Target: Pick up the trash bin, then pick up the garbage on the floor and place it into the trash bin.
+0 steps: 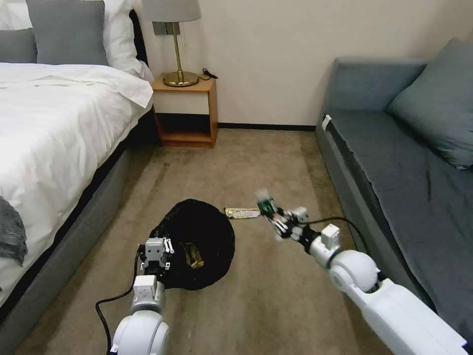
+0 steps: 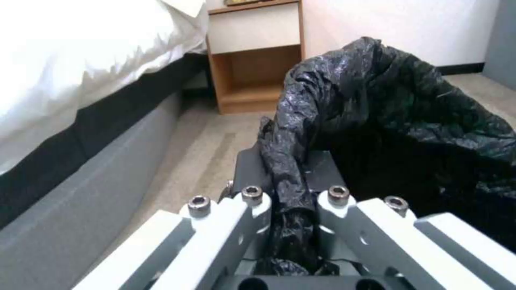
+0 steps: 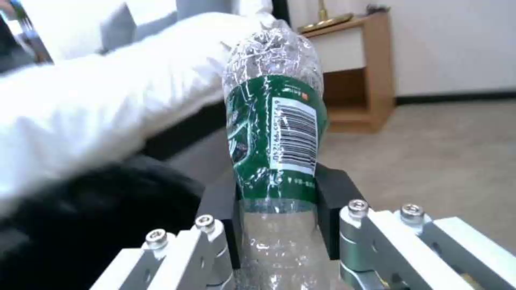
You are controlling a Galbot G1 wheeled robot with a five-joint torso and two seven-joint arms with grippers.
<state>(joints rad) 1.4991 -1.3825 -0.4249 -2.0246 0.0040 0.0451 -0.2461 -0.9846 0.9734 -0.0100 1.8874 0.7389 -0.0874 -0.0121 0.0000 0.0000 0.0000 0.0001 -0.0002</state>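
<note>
The left gripper (image 1: 156, 252) is pinched on the near rim of the trash bin (image 1: 202, 241), its fingers pressed together on a fold of the crinkly black bag (image 2: 293, 161) that lines it. The bin hangs just ahead of this gripper and slightly toward the robot's right, its open mouth tipped up toward the head camera, and something yellowish (image 1: 193, 255) lies inside it close to the gripper. In the left wrist view the black plastic runs straight down between the two fingers and billows out beyond them.

The right gripper (image 1: 277, 219) is raised above the carpet (image 1: 276, 162), off to the right of the bin and apart from it. It is clamped on the clear bottle (image 3: 274, 133), its black pads (image 3: 330, 201) pressing both sides just below the green label. The bottle's crumpled end sticks out past the fingertips, pointing away from the robot.

The long silvery-gold snack wrapper (image 1: 242, 212) lies flat on the carpet, between the two grippers, just left of the right gripper and just beyond the far edge of the bin.

Beyond the left gripper and to its left runs a bed (image 1: 54, 128) with white covers, and a wooden nightstand (image 1: 185, 111) stands farther ahead. A grey sofa (image 1: 409, 158) lies to the right of the right gripper.
</note>
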